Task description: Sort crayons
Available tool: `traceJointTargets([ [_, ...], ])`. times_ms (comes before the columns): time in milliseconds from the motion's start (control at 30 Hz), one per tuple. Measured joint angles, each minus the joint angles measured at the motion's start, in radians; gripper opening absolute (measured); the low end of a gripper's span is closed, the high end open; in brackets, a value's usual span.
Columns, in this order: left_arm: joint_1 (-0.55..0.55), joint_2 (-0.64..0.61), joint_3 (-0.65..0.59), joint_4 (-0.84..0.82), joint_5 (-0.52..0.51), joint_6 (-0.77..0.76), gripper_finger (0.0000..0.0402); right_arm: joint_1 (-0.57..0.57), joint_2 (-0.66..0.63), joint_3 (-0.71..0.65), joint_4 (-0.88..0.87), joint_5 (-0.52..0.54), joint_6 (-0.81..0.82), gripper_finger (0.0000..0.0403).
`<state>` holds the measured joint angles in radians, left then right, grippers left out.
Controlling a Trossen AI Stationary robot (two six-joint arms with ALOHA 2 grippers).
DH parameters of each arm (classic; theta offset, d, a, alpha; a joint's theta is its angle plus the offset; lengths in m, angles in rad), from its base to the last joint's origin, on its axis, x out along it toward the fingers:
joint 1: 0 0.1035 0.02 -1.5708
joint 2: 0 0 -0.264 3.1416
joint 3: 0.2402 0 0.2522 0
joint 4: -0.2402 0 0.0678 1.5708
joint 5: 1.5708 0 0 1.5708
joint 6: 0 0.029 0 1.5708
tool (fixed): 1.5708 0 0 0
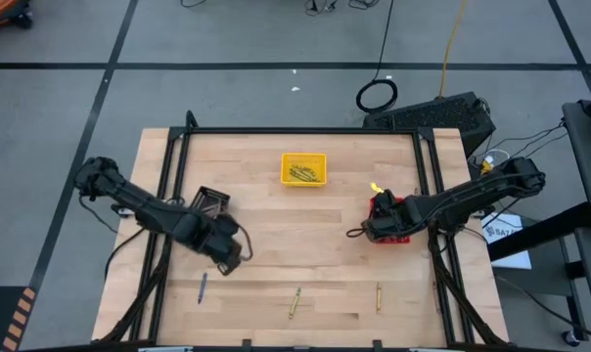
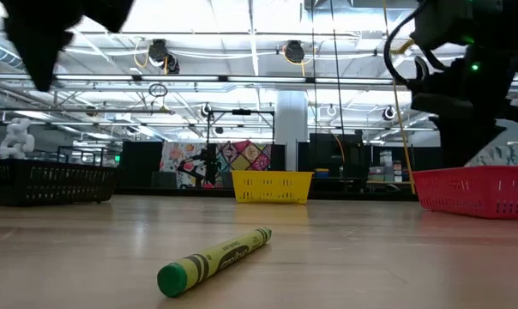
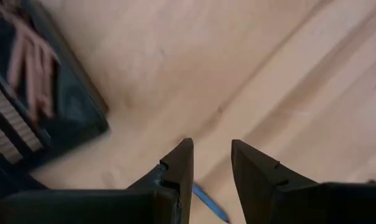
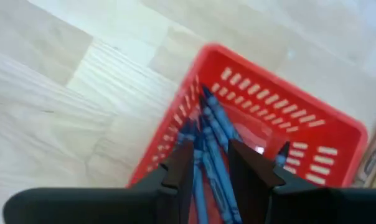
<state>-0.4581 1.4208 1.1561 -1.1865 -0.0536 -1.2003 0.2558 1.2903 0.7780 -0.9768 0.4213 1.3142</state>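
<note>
A blue wax crayon is seen lying on the pale wooden table, just beyond the left gripper, towards the table's front edge. Its long axis runs roughly front to back, and a good length of it shows between the dark fingers, which stand apart with nothing held. The left arm is judged the nearer one for this pick. Two olive-yellow crayons lie further along the same front edge. The right gripper hangs over the red slotted plastic basket of blue crayons; whether one is gripped cannot be told. A yellow basket sits behind.
</note>
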Motion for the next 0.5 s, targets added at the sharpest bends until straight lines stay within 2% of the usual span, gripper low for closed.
traceJointTargets([
  [200, -0.181, 0.001, 0.000, 0.015, -0.001, -0.356, 0.0103, 0.000, 0.000, 0.020, 0.008, 0.029, -0.068, 0.0086],
  [333, -0.293, 0.043, 0.000, 0.073, -0.017, -0.590, 0.0102, 0.000, 0.000, 0.020, 0.008, 0.028, -0.070, 0.0086],
  [500, -0.359, 0.143, 0.000, 0.120, 0.015, -0.699, 0.0102, 0.000, 0.000, 0.020, 0.008, 0.028, -0.097, 0.0086],
])
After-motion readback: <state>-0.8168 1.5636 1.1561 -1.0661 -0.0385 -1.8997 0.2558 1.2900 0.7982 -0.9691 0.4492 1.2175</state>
